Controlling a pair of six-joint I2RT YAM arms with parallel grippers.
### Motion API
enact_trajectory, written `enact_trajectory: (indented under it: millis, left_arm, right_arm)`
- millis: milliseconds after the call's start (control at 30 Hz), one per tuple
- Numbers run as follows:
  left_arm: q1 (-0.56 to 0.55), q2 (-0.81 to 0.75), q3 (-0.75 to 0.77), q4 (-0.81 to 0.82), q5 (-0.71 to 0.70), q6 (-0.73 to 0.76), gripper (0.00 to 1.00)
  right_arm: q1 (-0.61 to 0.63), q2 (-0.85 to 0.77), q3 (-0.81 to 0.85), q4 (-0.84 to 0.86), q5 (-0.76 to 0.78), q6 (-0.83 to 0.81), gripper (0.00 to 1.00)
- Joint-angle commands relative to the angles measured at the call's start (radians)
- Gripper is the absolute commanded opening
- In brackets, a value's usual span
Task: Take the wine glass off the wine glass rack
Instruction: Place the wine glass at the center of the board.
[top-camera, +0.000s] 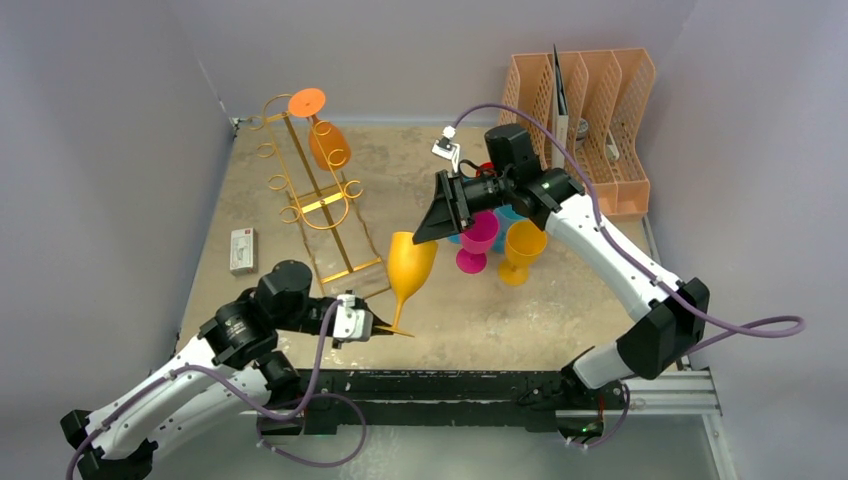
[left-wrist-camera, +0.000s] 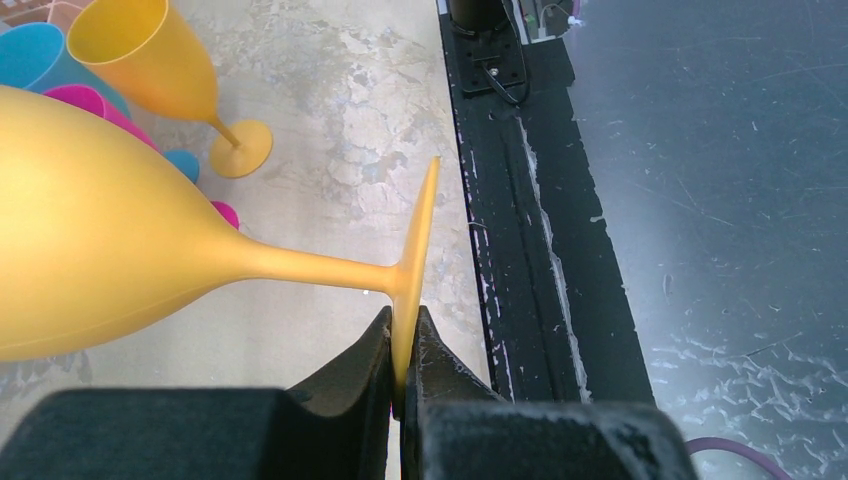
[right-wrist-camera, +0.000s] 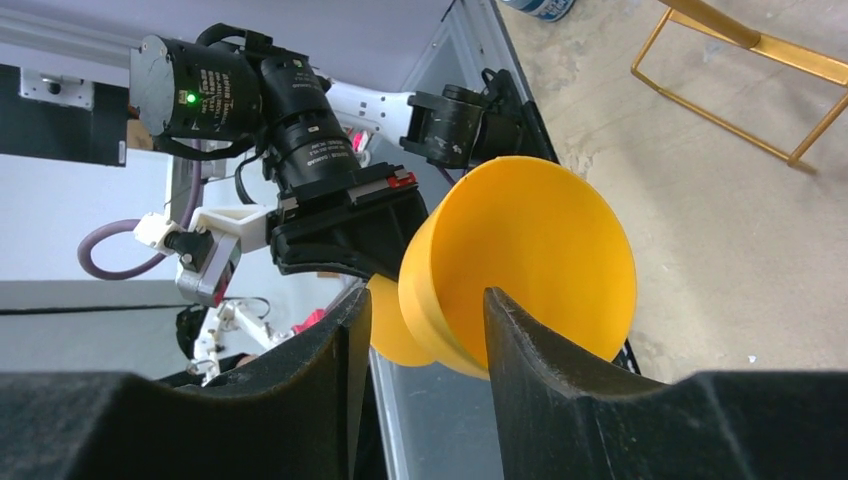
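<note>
Light, stiff and probably slick, the yellow wine glass (top-camera: 410, 262) hangs off and near the wine glass rack (top-camera: 318, 205), its foot edge clenched thinly in the left tool (left-wrist-camera: 405, 328), while the right tool (right-wrist-camera: 425, 300), parted, straddles the sturdier bowl rim, contact unclear.

The left gripper (left-wrist-camera: 403, 320) pinches the thin foot of a yellow wine glass (left-wrist-camera: 100, 250), its stem lying level and its bowl off to the left (filling much of the picture). Beyond it, a second yellow glass (left-wrist-camera: 150, 60) stands upright on the mottled table (left-wrist-camera: 330, 130), beside a blue cup (left-wrist-camera: 30, 55) and a pink cup (left-wrist-camera: 85, 100). A black rail (left-wrist-camera: 530, 220) runs along the table edge.
</note>
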Motion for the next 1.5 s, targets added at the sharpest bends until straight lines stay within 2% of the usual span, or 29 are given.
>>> enact_trajectory:
  millis: [0, 300, 533, 633, 767, 833, 933, 1100, 1267, 1467]
  left_arm:
    - [0.000, 0.012, 0.045, 0.027, 0.002, 0.031, 0.00]
    - [0.000, 0.035, 0.042, 0.054, -0.001, 0.044, 0.00]
    - [0.000, 0.033, 0.040, 0.057, -0.033, 0.050, 0.00]
    - [0.000, 0.031, 0.042, 0.048, -0.040, 0.055, 0.00]
    - [0.000, 0.029, 0.041, 0.045, -0.054, 0.052, 0.00]
    - [0.000, 0.024, 0.037, 0.054, -0.061, 0.043, 0.00]
    - [0.000, 0.012, 0.023, 0.080, -0.071, 0.019, 0.16]
    - [-0.001, -0.016, 0.005, 0.104, -0.085, -0.008, 0.34]
    - [0.000, -0.017, 0.005, 0.094, -0.089, -0.018, 0.41]
    - [0.000, -0.014, 0.006, 0.085, -0.077, -0.023, 0.42]
  right_arm:
    - [0.016, 0.000, 0.049, 0.017, -0.101, 0.035, 0.47]
    - [0.034, 0.035, 0.081, -0.009, -0.188, 0.031, 0.36]
    - [0.045, 0.057, 0.117, -0.126, -0.182, -0.053, 0.29]
    - [0.047, 0.054, 0.113, -0.127, -0.178, -0.054, 0.21]
    - [0.047, 0.049, 0.116, -0.126, -0.151, -0.059, 0.03]
    - [0.047, 0.048, 0.118, -0.124, -0.144, -0.058, 0.00]
    - [0.048, 0.045, 0.119, -0.123, -0.135, -0.059, 0.00]
    - [0.049, 0.032, 0.110, -0.128, -0.117, -0.072, 0.00]
    - [0.051, 0.023, 0.101, -0.128, -0.099, -0.083, 0.00]
    - [0.050, 0.021, 0.094, -0.133, -0.075, -0.089, 0.00]
